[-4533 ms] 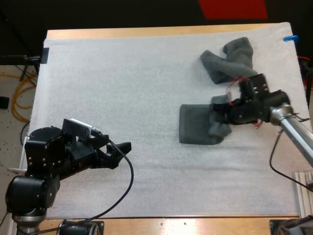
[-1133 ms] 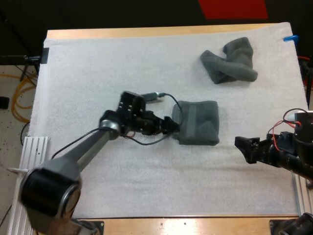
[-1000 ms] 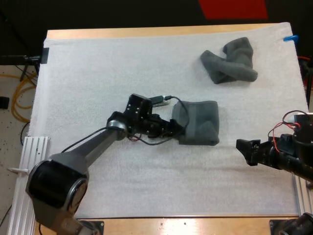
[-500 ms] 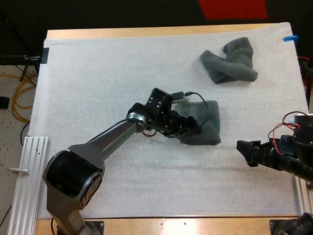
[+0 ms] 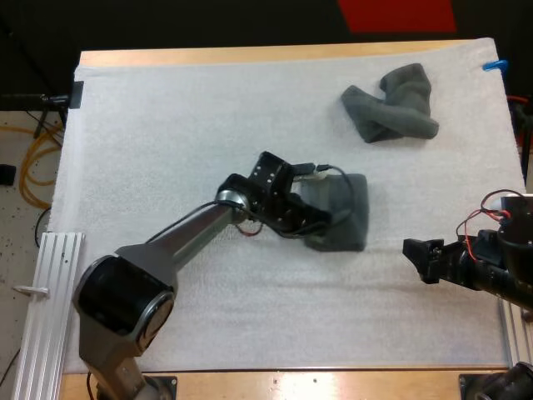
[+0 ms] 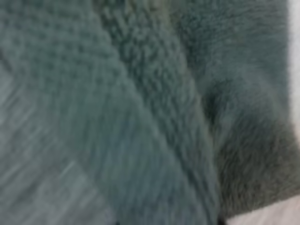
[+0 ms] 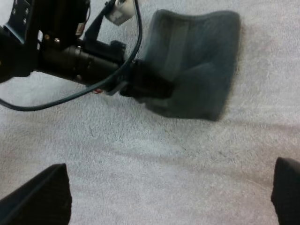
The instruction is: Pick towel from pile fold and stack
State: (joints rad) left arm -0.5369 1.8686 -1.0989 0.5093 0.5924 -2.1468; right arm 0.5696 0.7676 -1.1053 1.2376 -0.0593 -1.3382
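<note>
In the high view, a dark grey-green folded towel (image 5: 350, 208) is lying on the white mat (image 5: 166, 125) that is covering the wooden surface (image 5: 250, 55). Our left hand (image 5: 330, 219) is in at the folded towel's near left side. It is closed, but we cannot tell whether it is holding cloth. Our right hand (image 5: 414, 252) is hovering well apart from the folded towel, off its near right side. A dark grey-green crumpled towel (image 5: 391, 108) is sitting beyond the folded towel, toward the far right.

In the left wrist view, the folded towel (image 6: 140, 93) is pressing right up against the camera, with a thick fold running across its pile.

In the right wrist view, our right hand (image 7: 168, 164) is gaping wide over bare mat, clear of everything. The folded towel (image 7: 197, 61) is lying ahead of it, with our left hand (image 7: 150, 84) touching its edge.
</note>
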